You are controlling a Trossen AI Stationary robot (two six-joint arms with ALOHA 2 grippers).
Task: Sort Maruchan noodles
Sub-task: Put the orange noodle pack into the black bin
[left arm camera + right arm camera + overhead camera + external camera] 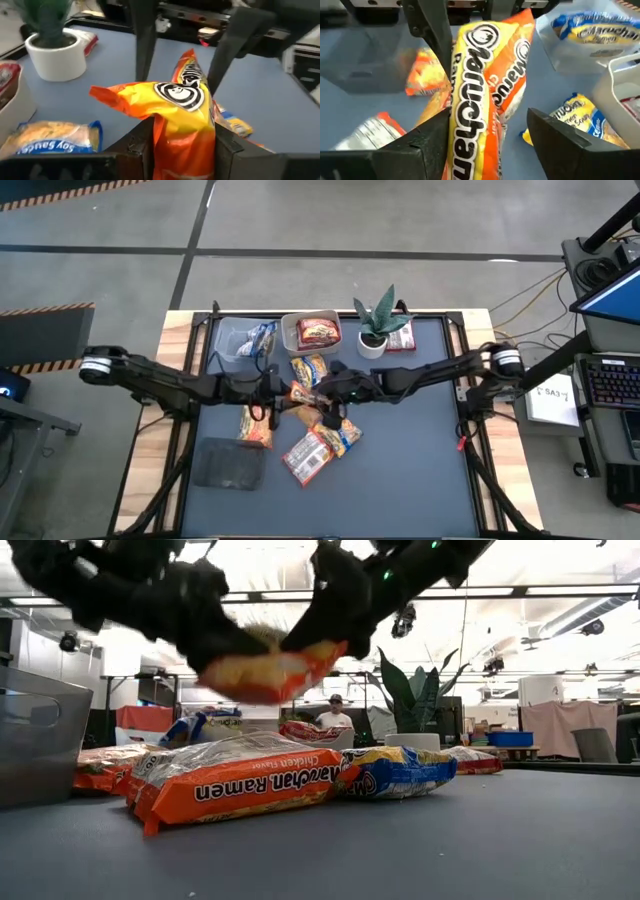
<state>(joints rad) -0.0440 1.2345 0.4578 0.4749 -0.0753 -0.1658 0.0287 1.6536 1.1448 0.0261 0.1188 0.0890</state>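
The matte grey counter (400,450) carries clear plastic tubs (310,332) and crinkly flat ramen packets. Above its middle, the left end effector (182,145) clamps an orange chicken-flavor Maruchan packet (180,110); the right end effector (490,135) stands parted around the same packet.

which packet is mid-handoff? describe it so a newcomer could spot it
Over the centre of the dark mat, where both arms meet. The orange-yellow packet hangs off the table there, pinched by the left gripper, inside the right gripper's parted fingers. Every other packet lies on the mat or in tubs.
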